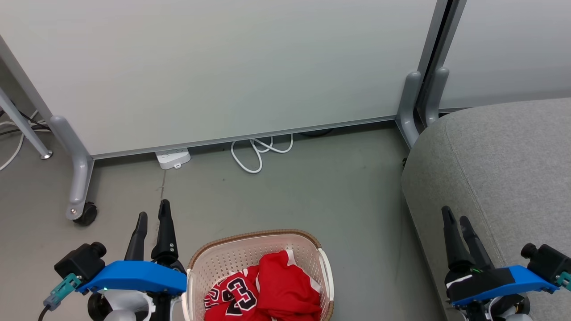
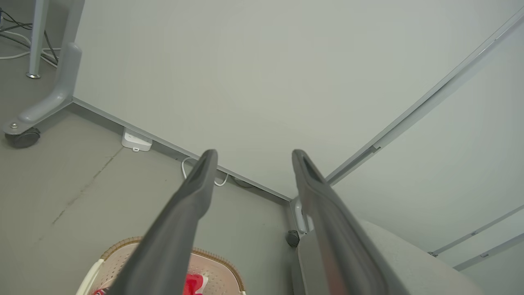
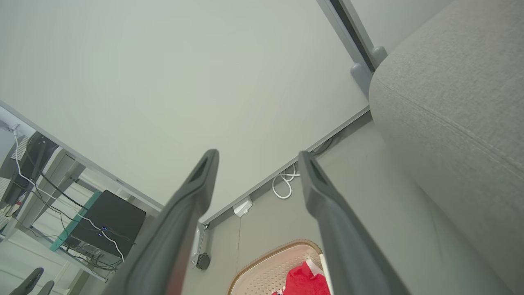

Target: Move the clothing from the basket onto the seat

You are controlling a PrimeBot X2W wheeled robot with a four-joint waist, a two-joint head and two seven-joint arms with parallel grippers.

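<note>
Grey floor [image 1: 312, 187]. Clothing [image 1: 285, 285] in basket [image 1: 223, 261] btwn left end effector [image 1: 153, 209], right end effector [image 1: 455, 215], both released; prob soft, light, so pinch a raised fold.

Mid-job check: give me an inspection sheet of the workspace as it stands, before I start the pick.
Surface: smooth grey floor.
Job's things: clothing bunched in the basket, number 23 facing up; basket on the floor between the grippers; seat to the robot's right, no clothing on the part in view.
Clutter: white power strip at the panel's foot.
Grippers: left gripper open, empty, left of the basket; right gripper open, empty, over the seat's near edge.
Cables: white cable looped on the floor under the panel; more cables at far left.
Surroundings: pale partition panel ahead, on a foot with a caster wheel.
</note>
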